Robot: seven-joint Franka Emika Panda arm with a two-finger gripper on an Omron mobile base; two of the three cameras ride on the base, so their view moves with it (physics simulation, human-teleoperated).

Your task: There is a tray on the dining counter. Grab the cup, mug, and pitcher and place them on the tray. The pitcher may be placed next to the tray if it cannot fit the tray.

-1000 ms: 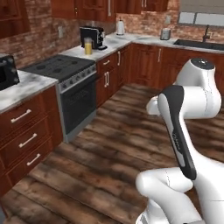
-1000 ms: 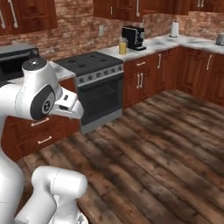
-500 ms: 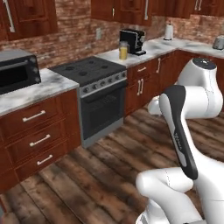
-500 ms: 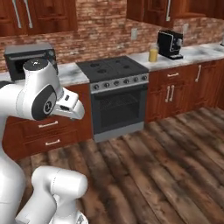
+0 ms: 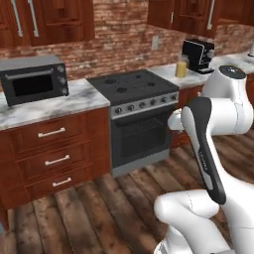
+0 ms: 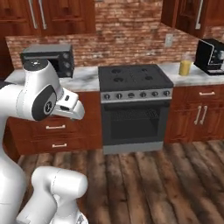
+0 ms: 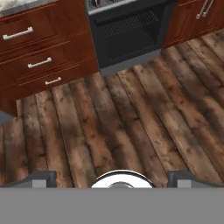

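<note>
I see the stove set into the worktop against the brick wall, its oven door facing me. To its left the microwave sits on the worktop near the back edge, above a stack of drawers. To the stove's right the pitcher stands on the worktop, just left of the coffee machine. Wall cabinets hang above both sides. Plank floor lies before the oven, under my hand.
</note>
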